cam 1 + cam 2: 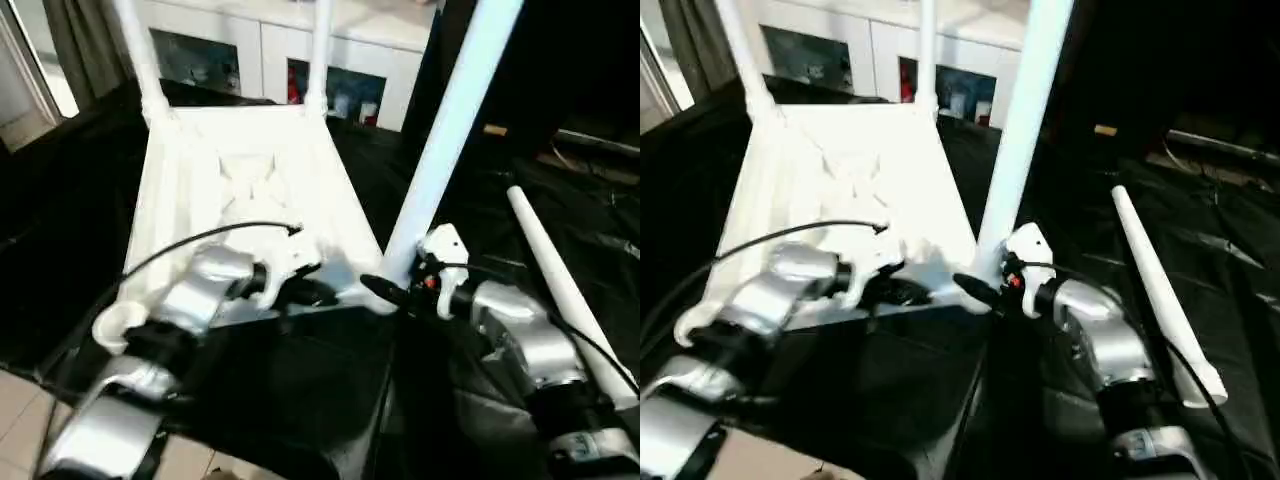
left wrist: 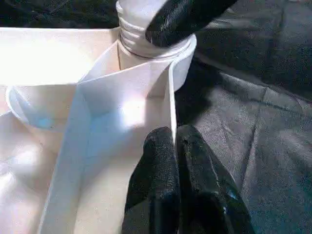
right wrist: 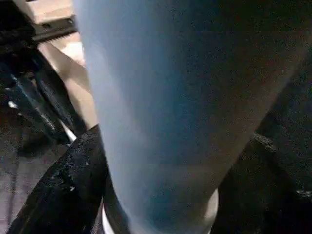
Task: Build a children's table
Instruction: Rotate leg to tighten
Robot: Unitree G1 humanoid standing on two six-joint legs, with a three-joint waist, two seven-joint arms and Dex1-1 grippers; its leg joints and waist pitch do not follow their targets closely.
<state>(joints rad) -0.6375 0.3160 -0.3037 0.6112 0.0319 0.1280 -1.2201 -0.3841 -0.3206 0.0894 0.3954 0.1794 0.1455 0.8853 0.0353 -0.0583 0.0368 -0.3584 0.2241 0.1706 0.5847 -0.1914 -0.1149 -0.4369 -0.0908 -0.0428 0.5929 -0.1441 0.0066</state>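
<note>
Tabletop [image 1: 240, 190] upside down on black-draped bench [image 1: 60, 230], long axis running away from robot. Near-right leg [image 1: 450, 130] upright in its socket; spare leg [image 1: 560, 280] lies alongside. Left hand [image 2: 178, 146] closed on tabletop's edge wall; right hand [image 1: 385, 290] apart around leg base.

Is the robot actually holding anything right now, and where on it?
The right gripper has its fingers around the near-right leg at its base by the socket; a firm clamp can't be told. The left gripper, shut, holds the tabletop's thin edge wall.
</note>
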